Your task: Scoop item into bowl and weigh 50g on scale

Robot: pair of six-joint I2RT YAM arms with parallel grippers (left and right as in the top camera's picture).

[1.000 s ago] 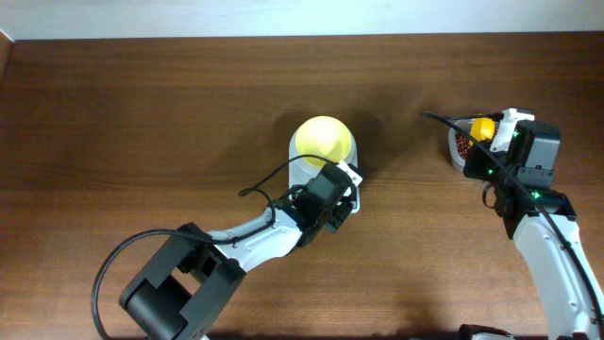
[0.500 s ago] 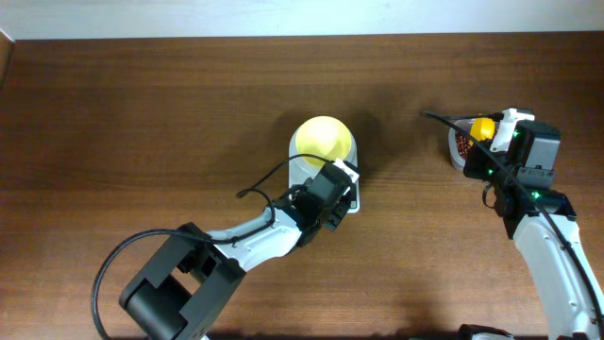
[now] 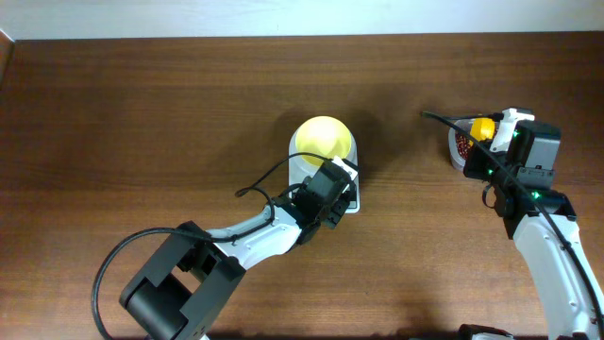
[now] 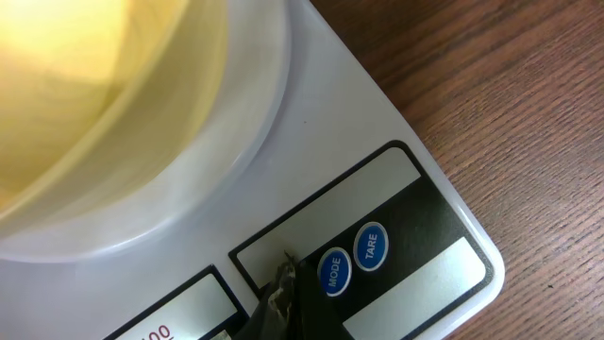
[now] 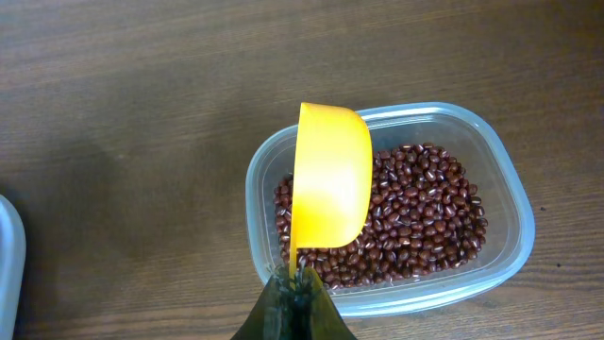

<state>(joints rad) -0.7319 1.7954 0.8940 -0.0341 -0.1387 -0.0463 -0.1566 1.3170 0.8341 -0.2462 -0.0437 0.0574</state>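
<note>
**A:** Pointing down at the small white rectangular digital scale (image 4: 340,132), the left fingers (image 4: 281,295): why there?

**B:** To work a button, I'd judge. They are clenched together on nothing. Their tip is at the dark panel just beside the round blue MODE button (image 4: 333,271), with the blue TARE button (image 4: 371,247) next along. Whether the tip touches the panel or hangs just above it, I cannot tell. The round pale yellow plastic bowl (image 3: 323,142) sits on the scale's platform, so zeroing it before filling would make sense.

**A:** And the beans?

**B:** The small dark reddish-brown beans (image 5: 425,212) lie in the clear rounded-rectangle plastic container (image 5: 517,203), well apart to the right on the brown wooden table (image 3: 142,113). None show in the bowl. The right fingers (image 5: 293,300) are clamped on the handle of the yellow plastic scoop (image 5: 330,179), holding it over the container, placed to dig.

**A:** Does the overhead camera show that?

**B:** Only a yellow spot and a sliver of beans, because the arm hides the rest. The right wrist camera shows the scoop's outer side, so I cannot tell whether it is loaded. Only the overhead view shows bowl and container together.
</note>
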